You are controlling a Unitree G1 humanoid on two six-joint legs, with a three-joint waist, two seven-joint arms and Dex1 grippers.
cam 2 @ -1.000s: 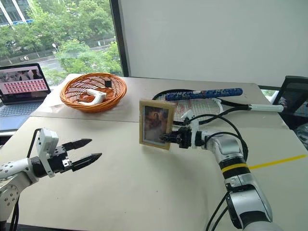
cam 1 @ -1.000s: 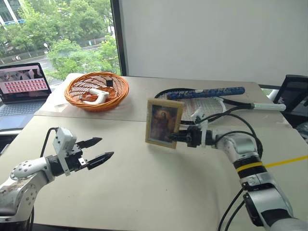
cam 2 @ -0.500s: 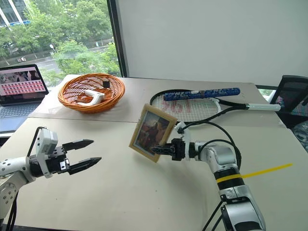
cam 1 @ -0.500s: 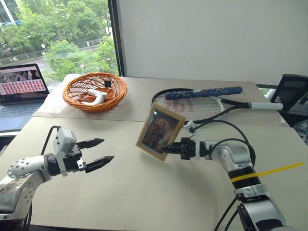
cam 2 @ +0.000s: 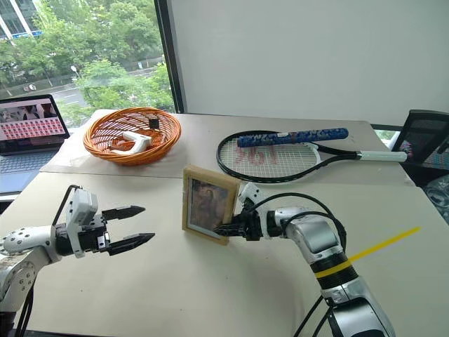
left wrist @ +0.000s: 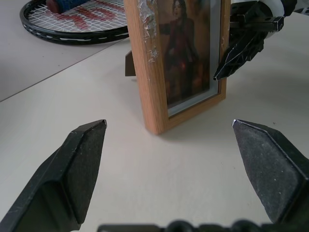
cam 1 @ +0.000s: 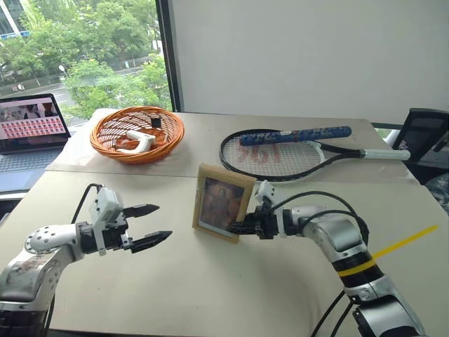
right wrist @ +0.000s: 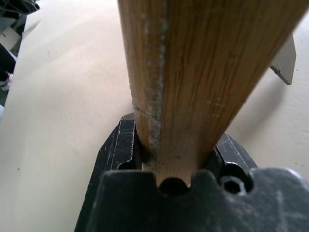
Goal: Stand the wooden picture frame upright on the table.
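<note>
The wooden picture frame (cam 1: 222, 210) stands upright with its lower edge on the counter (cam 1: 210, 281), stand out behind, yet the right end effector (cam 1: 240, 229) clamps its side edge, so release remains, while the left end effector (cam 1: 153, 225) hangs wide open, empty, nearby.

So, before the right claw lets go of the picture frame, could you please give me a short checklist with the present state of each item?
1. Right claw clamped on the wooden picture frame at its edge: ok.
2. Frame's bottom edge down on the table: ok, as the left wrist view shows it resting there.
3. Frame close to upright: ok.
4. Hinged stand swung out behind the frame: partly seen; whether it bears on the table, cannot tell.
5. Left claw open and apart from the frame: ok.
6. Racket and basket well away from the frame: ok.
</note>
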